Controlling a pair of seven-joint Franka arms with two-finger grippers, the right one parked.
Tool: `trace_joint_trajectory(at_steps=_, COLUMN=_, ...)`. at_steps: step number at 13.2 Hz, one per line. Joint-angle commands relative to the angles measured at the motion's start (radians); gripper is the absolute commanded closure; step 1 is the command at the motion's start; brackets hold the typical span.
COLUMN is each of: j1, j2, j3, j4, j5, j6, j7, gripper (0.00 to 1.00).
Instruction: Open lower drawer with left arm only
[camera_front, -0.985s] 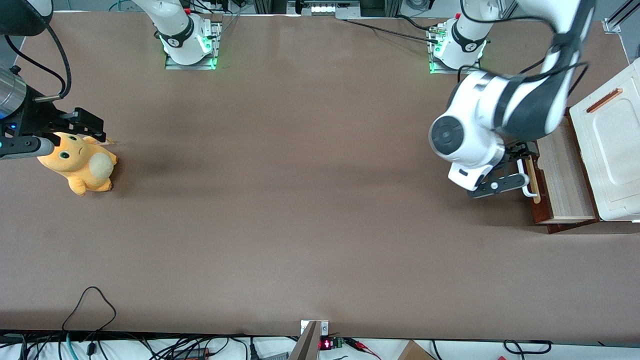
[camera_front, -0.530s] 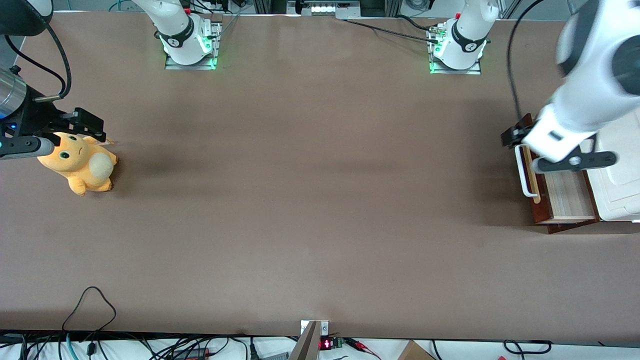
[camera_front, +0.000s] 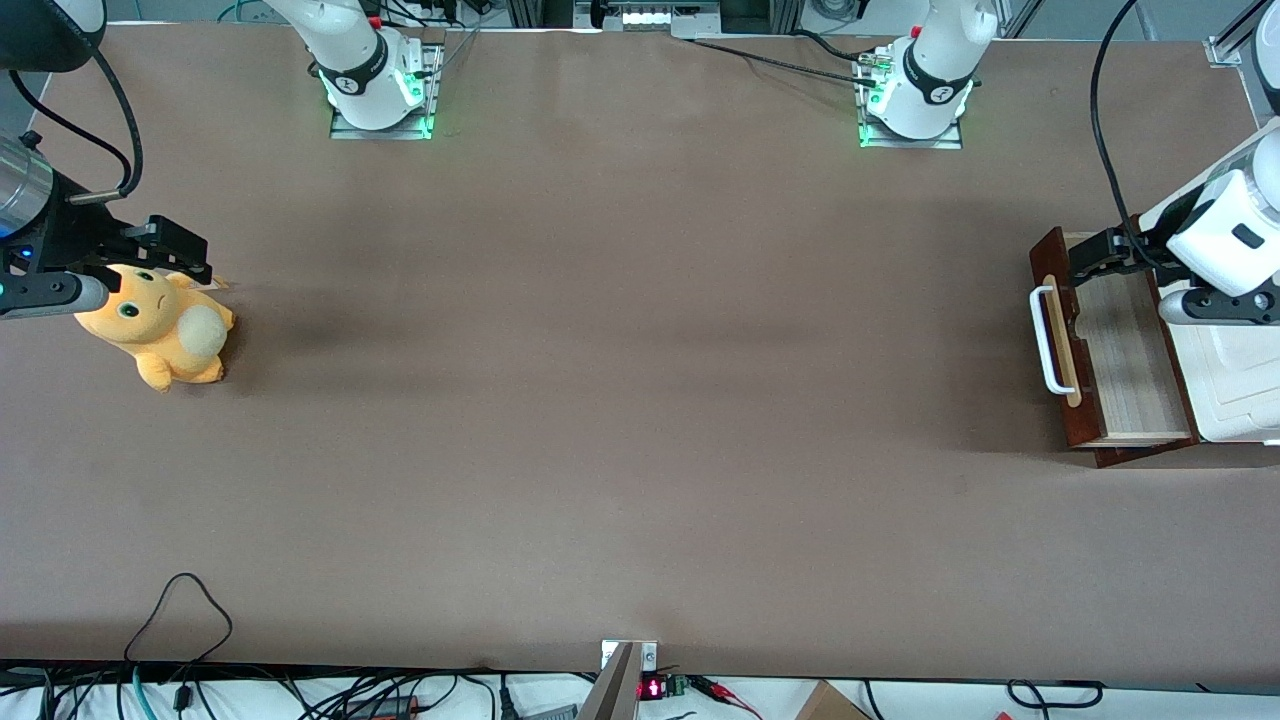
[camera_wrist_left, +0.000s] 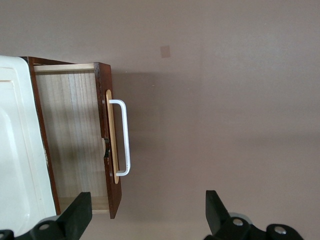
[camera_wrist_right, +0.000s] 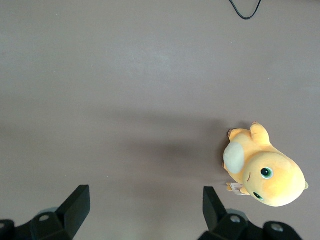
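- Gripper (camera_front: 1100, 255) of the left arm (camera_front: 1225, 235) is held spread and empty above the lower drawer (camera_front: 1120, 345).
- Drawer is seen pulled out from the cabinet (camera_front: 1235, 380); its white handle (camera_front: 1045, 340) lies below the gripper, away from the cabinet.

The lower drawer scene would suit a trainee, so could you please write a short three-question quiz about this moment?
1. True or false: the lower drawer stands pulled out, showing its pale wood inside.
2. Where is the left arm's hand? A: clamped on the white loop handle; B: raised above the drawer, fingers apart, touching nothing.
3. Which toy lies toward the parked arm's end of the table?

Key: 1 true; 2 B; 3 the orange plush toy.
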Motion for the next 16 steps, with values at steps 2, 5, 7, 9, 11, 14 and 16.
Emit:
trace_joint_trajectory(at_steps=2, j1=0.000, j2=-0.048, j3=0.004, j4=-0.064, j5=-0.019, j6=0.052, j7=0.026, gripper=0.00)
trace_joint_trajectory(at_steps=5, j1=0.010, j2=-0.065, j3=0.004, j4=-0.110, j5=-0.019, j6=0.095, j7=0.050, gripper=0.00)
trace_joint_trajectory(at_steps=7, j1=0.012, j2=-0.065, j3=0.004, j4=-0.095, j5=-0.021, j6=0.095, j7=0.046, gripper=0.00)
trace_joint_trajectory(at_steps=9, j1=0.012, j2=-0.064, j3=0.004, j4=-0.092, j5=-0.021, j6=0.095, j7=0.046, gripper=0.00)
trace_joint_trajectory(at_steps=11, j1=0.012, j2=-0.064, j3=0.002, j4=-0.092, j5=-0.015, j6=0.094, j7=0.050, gripper=0.00)
trace_joint_trajectory(at_steps=14, j1=0.012, j2=-0.064, j3=0.002, j4=-0.092, j5=-0.016, j6=0.094, j7=0.050, gripper=0.00)
trace_joint_trajectory(at_steps=16, j1=0.012, j2=-0.064, j3=0.002, j4=-0.092, j5=-0.016, j6=0.091, j7=0.050, gripper=0.00)
